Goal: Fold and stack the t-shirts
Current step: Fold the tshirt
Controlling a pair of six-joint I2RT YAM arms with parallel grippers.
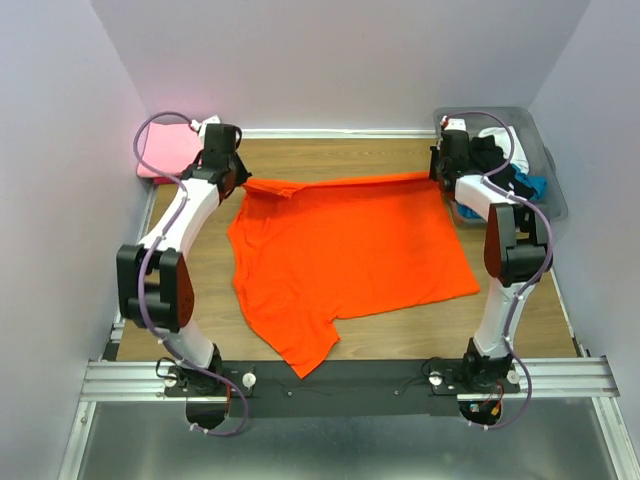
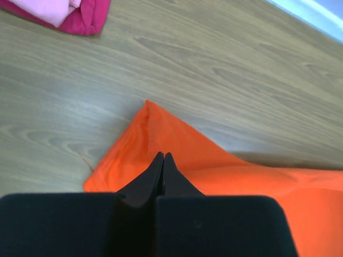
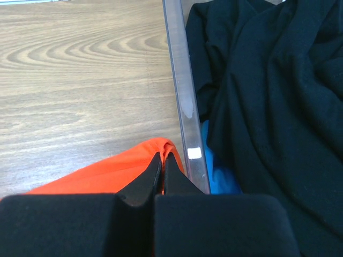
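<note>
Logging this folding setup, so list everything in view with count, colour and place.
orange shirt: one, orange, spread mid-table
folded shirts: two, pink on magenta, far left corner
bin: one, grey, far right
black shirt: one, black, in bin
white cloth: one, white, in bin
blue cloth: one, blue, in bin
table: one, brown, underneath
left gripper: one, black, shut on orange shirt's far left corner
right gripper: one, black, shut on its far right corner

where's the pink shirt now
Top view: the pink shirt sits at the table's far left corner, just left of the left gripper pinching the orange shirt.
</note>
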